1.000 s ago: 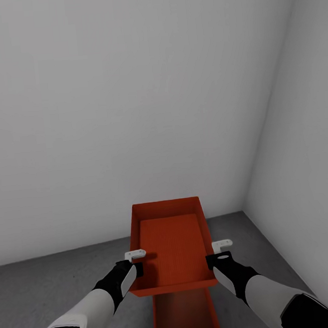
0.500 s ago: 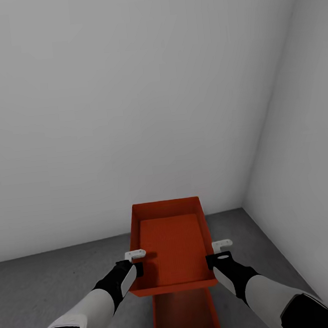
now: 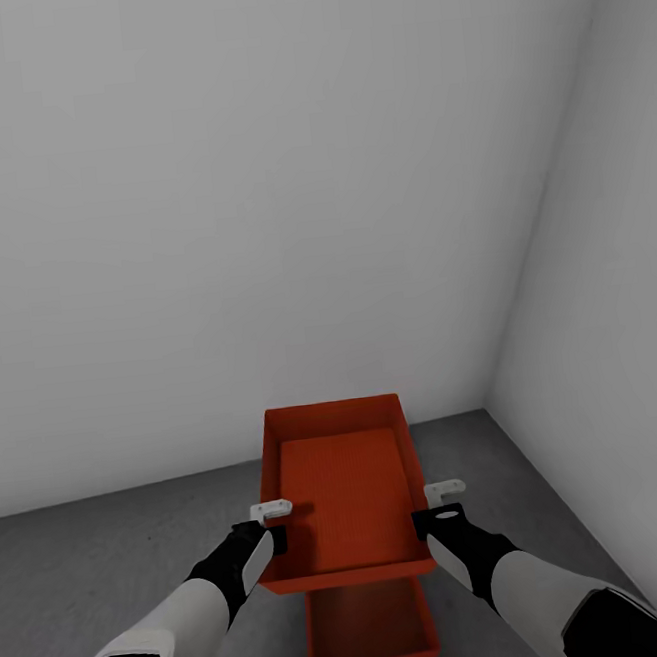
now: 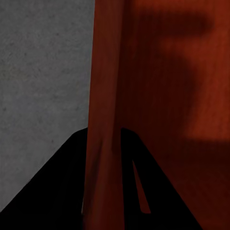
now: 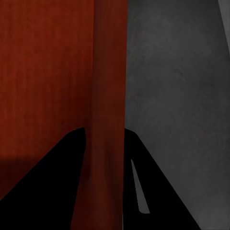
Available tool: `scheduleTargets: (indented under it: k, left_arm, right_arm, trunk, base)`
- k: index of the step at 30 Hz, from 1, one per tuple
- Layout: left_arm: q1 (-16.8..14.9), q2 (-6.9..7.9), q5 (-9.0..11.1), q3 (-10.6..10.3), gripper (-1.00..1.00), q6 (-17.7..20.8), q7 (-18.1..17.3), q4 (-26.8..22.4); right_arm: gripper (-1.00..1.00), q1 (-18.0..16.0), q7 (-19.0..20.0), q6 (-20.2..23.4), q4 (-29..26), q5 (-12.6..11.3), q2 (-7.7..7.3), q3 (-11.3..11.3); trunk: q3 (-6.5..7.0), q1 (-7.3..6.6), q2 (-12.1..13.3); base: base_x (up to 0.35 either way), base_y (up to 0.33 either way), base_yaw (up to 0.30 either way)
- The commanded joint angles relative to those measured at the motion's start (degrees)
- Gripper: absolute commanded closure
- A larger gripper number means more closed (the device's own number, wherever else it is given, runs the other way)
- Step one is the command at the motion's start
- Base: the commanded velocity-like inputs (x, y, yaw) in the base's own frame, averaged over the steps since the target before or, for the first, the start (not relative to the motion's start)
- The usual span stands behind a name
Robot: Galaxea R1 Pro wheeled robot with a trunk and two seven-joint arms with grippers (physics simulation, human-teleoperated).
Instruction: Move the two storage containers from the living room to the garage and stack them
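In the lower middle of the head view, the upper storage container (image 3: 342, 488) was held in the air by both arms, above the lower storage container (image 3: 370, 631), which lay on the dark grey floor (image 3: 110, 560) near the bottom edge of the frame, in the corner of the pale grey walls (image 3: 255, 195). The left pincer (image 3: 273, 535) was clamped over the left side wall of the upper box, and the right pincer (image 3: 434, 515) over the right side wall. In each wrist view the thin orange rim (image 4: 103, 143) ran between the dark fingers (image 4: 57, 191), one inside the wall and one outside, closed down to the wall's thickness.

The box looked light and stiff, yet its walls were thin, so a hard squeeze might bow them, and the smooth sides could slip. The holds toward the near end of the two opposite long walls seemed sound, keeping it level. The upper box sat farther up the frame than the lower, but they appeared roughly lined up for stacking.
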Motion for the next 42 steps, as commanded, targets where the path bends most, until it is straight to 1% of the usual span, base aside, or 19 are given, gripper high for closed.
scheduleTargets:
  k: [1,12,26,42]
  left_arm:
    - [0.0,0.57,-1.8,-1.1,1.00,-1.7,0.7,-0.3]
    - [0.0,0.57,-1.8,-1.1,1.00,-1.7,0.7,-0.3]
    - [0.0,0.57,-1.9,-1.1,1.00,-1.7,0.7,-0.3]
    - [0.0,0.57,-1.9,-1.1,1.00,-1.7,0.7,-0.3]
  right_arm:
    - [1.00,-0.1,-0.6,0.4,0.5,-0.7,-0.07,0.3]
    - [1.00,-0.1,-0.6,0.4,0.5,-0.7,-0.07,0.3]
    - [1.00,-0.1,-0.6,0.4,0.5,-0.7,0.01,0.3]
    - [1.00,-0.1,-0.6,0.4,0.5,-0.7,0.01,0.3]
  trunk:
    - [-0.21,0.03,-0.1]
    - [-1.20,0.03,-0.1]
    - [-1.29,0.03,-0.1]
    - [-2.75,0.03,-0.1]
  base:
    - [0.000,0.000,0.000]
    - [0.000,0.000,0.000]
    - [0.000,0.000,0.000]
    - [0.000,0.000,0.000]
